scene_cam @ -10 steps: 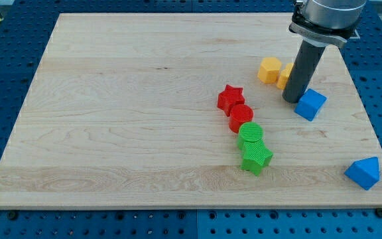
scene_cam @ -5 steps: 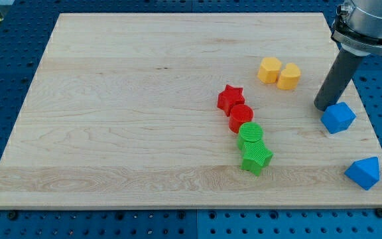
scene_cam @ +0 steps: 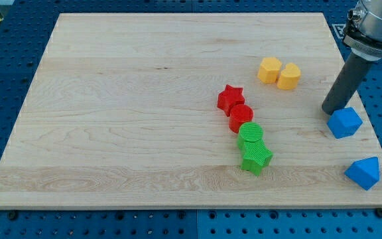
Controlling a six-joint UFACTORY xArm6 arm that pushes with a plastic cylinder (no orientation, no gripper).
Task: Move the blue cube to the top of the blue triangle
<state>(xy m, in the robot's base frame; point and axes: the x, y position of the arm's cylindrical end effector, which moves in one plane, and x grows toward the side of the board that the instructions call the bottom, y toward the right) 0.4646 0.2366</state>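
Tip position: my tip (scene_cam: 331,110) sits on the counter (scene_cam: 144,99), touching or just beside the upper-left corner of the blue cube (scene_cam: 345,122).
End effector: a bare rod, no jaws to open or close; it grips nothing and can only shove.
Blue cube: near the counter's right edge, above the blue triangle (scene_cam: 363,172) and a little to its left, clearly apart from it.
Blue triangle: near the lower-right corner of the counter, close to both edges.
Progress, as I judge it: cube roughly where it should go, possibly needing a small nudge down and right.
Risk one: contact is off-centre on a corner, so a further push may spin the cube rather than slide it.
Risk two: little counter remains to the right; a push that way could tip the cube over the edge.
Risk three: overshooting downward would knock the triangle toward the corner.
Other blocks: two yellow blocks (scene_cam: 279,72), red star (scene_cam: 230,99), red cylinder (scene_cam: 241,117), green cylinder (scene_cam: 250,135), green star (scene_cam: 256,158), all well clear to the left.
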